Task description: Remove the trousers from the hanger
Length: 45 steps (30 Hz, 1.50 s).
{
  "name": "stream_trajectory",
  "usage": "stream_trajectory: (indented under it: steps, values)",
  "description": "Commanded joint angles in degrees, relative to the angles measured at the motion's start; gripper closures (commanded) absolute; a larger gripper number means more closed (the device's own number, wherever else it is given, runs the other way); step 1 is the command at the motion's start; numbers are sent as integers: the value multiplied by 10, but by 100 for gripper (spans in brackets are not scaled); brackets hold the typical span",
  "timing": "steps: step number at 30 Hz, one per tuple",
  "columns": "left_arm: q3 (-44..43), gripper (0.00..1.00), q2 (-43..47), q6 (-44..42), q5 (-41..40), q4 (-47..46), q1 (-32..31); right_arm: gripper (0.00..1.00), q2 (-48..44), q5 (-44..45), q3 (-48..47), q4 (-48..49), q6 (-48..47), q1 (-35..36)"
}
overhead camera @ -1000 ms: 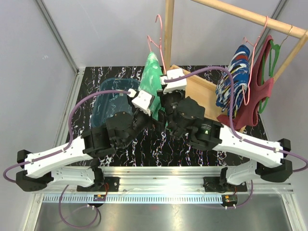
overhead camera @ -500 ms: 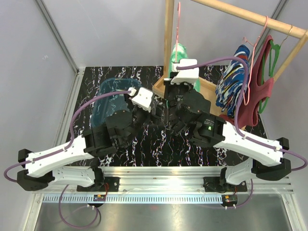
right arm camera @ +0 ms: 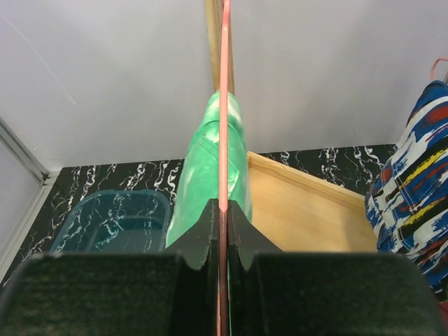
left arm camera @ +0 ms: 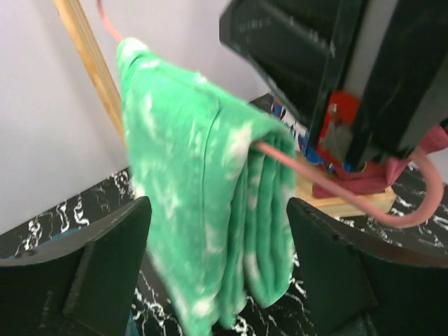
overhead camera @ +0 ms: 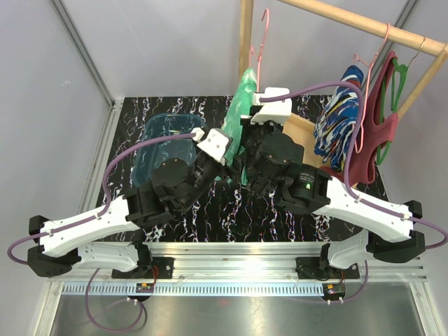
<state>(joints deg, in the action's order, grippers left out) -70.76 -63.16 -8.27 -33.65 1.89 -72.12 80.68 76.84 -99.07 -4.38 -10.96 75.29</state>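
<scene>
Top external: green trousers (overhead camera: 241,105) where?
– Draped over pink hanger (right arm camera: 224,84), up above table (overhead camera: 140,112). Blue trousers (overhead camera: 339,119) hang on rail (overhead camera: 364,24), R side.
Grippers?
– R gripper (right arm camera: 224,213) clamped tight on hanger wire. L gripper (left arm camera: 218,210) wide apart, fingers either side of green cloth.

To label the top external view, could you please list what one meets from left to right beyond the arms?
blue tub → green trousers → wooden rack base → blue patterned trousers → maroon tank top
</scene>
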Motion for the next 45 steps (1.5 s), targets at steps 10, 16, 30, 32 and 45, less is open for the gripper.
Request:
stream_trajectory:
  steps: [10,16,30,32,45]
  values:
    - [26,29,-11,-56,35,-150,20,100,-55,-26,-14,10,63,11]
    - [30,29,-25,-61,52,-167,20,100,-60,-25,-10,2,70,12]
    - [31,31,-64,-61,25,-203,22,100,-71,-35,-10,-25,97,14]
    - [28,38,-70,-73,10,-210,23,100,-70,-35,-10,-26,98,14]
    - [49,40,-51,-62,18,-225,24,100,-66,-11,5,35,29,14]
